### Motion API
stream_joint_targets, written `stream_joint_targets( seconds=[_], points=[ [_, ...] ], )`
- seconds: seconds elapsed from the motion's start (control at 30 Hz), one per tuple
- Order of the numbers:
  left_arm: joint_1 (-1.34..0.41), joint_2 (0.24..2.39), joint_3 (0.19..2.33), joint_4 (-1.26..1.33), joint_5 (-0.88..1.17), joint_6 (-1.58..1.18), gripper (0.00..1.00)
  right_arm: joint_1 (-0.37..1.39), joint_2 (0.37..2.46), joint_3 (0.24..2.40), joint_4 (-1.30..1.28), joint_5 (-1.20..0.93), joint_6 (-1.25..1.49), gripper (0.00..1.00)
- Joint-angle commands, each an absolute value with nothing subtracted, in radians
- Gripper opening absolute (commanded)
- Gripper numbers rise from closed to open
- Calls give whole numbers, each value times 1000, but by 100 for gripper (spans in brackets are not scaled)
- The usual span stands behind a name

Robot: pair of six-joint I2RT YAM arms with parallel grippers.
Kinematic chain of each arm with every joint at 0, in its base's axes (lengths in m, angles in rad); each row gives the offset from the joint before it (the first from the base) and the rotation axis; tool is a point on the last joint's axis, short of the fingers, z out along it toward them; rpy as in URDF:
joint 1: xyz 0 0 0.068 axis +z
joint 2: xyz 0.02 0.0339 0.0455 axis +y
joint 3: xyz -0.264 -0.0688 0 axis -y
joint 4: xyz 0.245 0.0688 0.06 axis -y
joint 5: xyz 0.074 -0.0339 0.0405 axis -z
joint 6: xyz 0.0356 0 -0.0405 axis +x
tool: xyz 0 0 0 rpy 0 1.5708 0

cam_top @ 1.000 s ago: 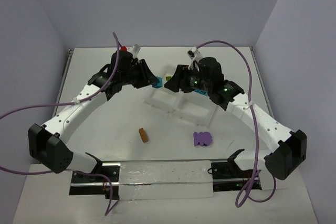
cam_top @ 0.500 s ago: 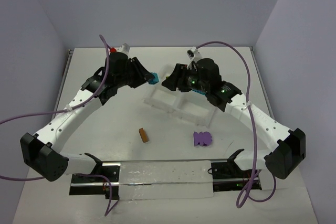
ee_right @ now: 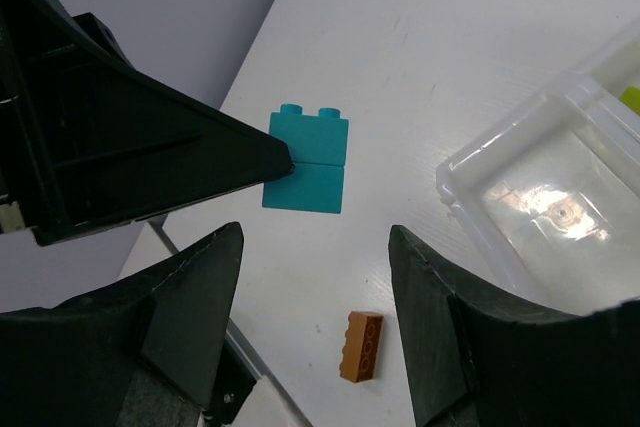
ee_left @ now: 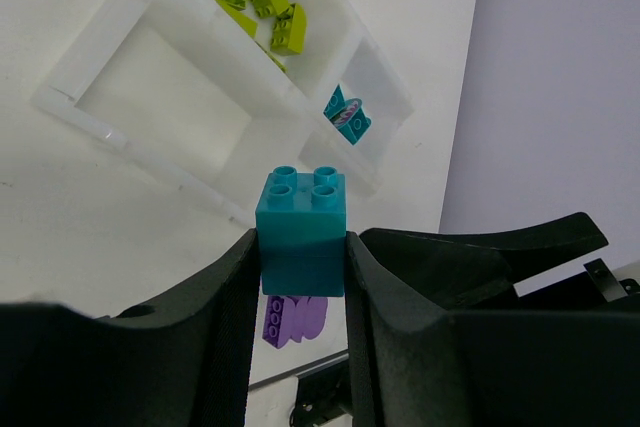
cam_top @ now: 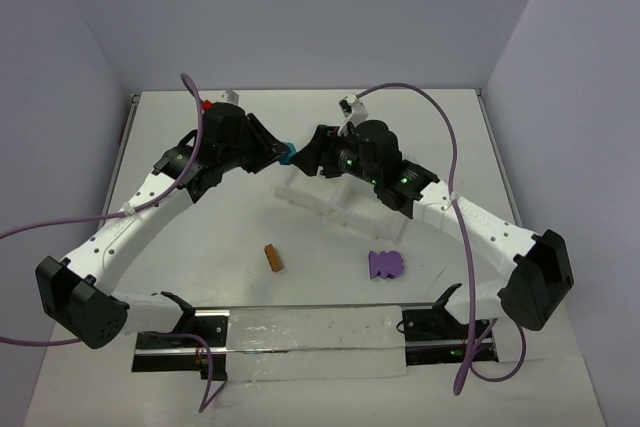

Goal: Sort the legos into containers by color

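Left tool (ee_left: 300,252) is clamped on a teal two-brick stack (ee_left: 300,217), held above the bench (cam_top: 330,112) by the white tray's (ee_left: 100,37) far left corner. Right tool (ee_right: 310,242) is spread wide and empty, facing that stack. Lime bricks (ee_left: 255,2) lie in one compartment, teal ones (ee_left: 347,117) in another. An orange-brown brick (cam_top: 273,258) and a purple clump (cam_top: 385,264) sit on the bench.

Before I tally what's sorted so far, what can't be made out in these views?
- Top external: far compartments of the tray sit under the right arm; contents hidden.
- Left wrist: purple lego partly behind the teal lego stack.
- Left wrist: greyish thing beside the sorted teal legos, too small to name.
- Right wrist: tray cut off by the right edge.
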State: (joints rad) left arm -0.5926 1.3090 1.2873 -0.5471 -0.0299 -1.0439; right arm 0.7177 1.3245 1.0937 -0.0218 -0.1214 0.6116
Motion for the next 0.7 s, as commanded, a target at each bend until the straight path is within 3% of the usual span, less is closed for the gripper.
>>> stream_joint_targets(
  seconds=[0.0, 0.67],
  points=[
    [-598, 1290, 1327, -547, -51, -1060, 0, 742, 1362, 1147, 42, -80, 602, 68],
    [-598, 1287, 1330, -541, -45, -1048, 0, 753, 1422, 1112, 175, -98, 680, 65]
  ],
)
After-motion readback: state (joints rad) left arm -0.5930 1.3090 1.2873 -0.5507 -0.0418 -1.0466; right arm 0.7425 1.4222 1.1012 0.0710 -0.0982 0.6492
